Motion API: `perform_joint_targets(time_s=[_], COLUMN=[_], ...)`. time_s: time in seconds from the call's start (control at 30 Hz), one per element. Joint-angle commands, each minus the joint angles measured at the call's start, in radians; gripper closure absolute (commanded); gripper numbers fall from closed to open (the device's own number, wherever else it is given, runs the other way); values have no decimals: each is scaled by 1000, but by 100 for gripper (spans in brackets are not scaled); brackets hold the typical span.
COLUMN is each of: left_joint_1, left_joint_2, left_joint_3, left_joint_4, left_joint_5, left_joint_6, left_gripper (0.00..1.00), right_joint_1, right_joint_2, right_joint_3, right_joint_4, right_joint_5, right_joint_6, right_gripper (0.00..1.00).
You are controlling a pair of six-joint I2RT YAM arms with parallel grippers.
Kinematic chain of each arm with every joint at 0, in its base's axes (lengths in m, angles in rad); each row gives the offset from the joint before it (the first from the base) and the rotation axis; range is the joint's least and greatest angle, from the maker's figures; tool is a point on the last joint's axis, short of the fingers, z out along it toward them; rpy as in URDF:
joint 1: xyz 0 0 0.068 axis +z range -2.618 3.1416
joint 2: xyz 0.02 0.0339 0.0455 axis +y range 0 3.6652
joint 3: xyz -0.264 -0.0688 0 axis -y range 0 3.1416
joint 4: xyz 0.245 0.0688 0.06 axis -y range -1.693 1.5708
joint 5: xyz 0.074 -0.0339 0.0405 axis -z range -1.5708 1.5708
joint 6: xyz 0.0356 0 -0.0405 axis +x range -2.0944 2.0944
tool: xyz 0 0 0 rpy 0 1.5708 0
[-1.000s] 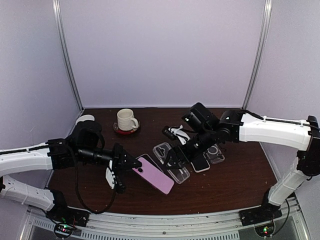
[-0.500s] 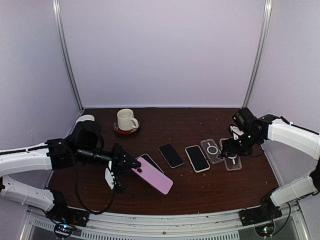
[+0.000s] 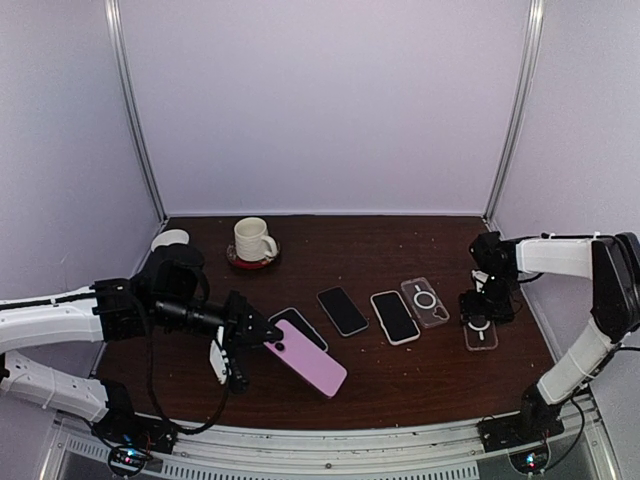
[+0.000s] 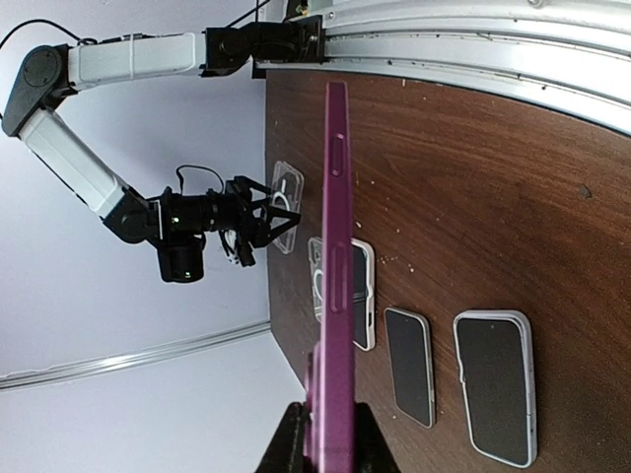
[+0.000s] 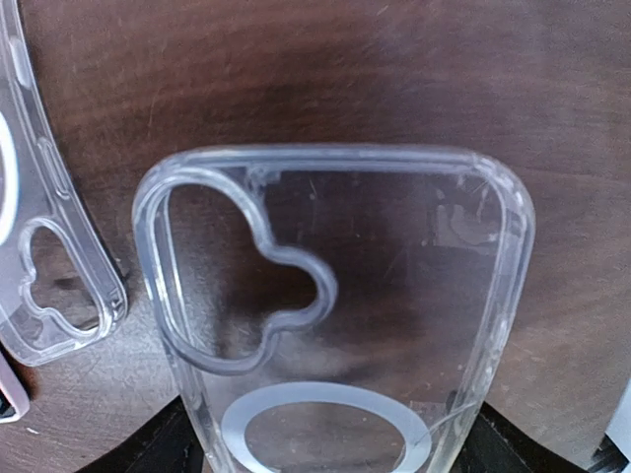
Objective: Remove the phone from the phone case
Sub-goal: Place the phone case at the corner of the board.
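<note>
My left gripper (image 3: 262,334) is shut on a pink-purple cased phone (image 3: 310,362) and holds it tilted above the table's front middle. In the left wrist view the cased phone (image 4: 335,246) shows edge-on, clamped at its near end in the gripper (image 4: 330,448). My right gripper (image 3: 483,318) is at the far right, low over the table, open over an empty clear case (image 3: 481,335). In the right wrist view that clear case (image 5: 394,286) spans the gap between the fingers (image 5: 148,448), over the wood.
Three bare phones lie in a row mid-table (image 3: 297,326), (image 3: 343,311), (image 3: 394,317). A second clear case (image 3: 425,302) lies right of them and shows at the left edge of the right wrist view (image 5: 49,266). A mug on a coaster (image 3: 253,241) and a white round object (image 3: 170,240) stand back left.
My right arm swung from the table's middle to the far right with the clear case and came down low. A phone now lies uncovered mid-table. The left gripper barely moved.
</note>
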State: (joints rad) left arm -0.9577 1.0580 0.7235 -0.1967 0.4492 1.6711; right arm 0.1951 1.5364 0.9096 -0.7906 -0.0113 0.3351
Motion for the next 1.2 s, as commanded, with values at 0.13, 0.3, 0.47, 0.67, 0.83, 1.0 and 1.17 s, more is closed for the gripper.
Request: perform_joint_targets(time_s=[0.13, 0.3, 0.47, 0.67, 0.83, 1.0, 1.17], left_joint_1=[-15, -19, -24, -24, -25, -27, -31], left_joint_2=[-15, -12, -10, -11, -10, -8, -7], left_joint_3=[10, 9, 9, 13, 13, 14, 16], left_joint_4=[54, 53, 53, 53, 53, 54, 53], left_joint_5=[23, 21, 19, 31, 39, 53, 68], left_joint_6=[13, 14, 15, 9, 7, 4, 1], left_gripper=[100, 100, 100, 100, 100, 100, 100], right_joint_1=[-28, -28, -18, 122, 349, 615, 855], right_joint_2=[72, 71, -13, -255, -405, -449, -372], right_joint_3=[19, 11, 3, 25, 84, 153, 215], right_joint_4=[47, 51, 29, -38, -61, 34, 212], right_joint_5=[-77, -66, -92, -117, -140, -225, -308], right_joint_6=[-51, -53, -46, -47, 8, 95, 161], right_gripper=[11, 3, 2, 1, 0, 0, 0])
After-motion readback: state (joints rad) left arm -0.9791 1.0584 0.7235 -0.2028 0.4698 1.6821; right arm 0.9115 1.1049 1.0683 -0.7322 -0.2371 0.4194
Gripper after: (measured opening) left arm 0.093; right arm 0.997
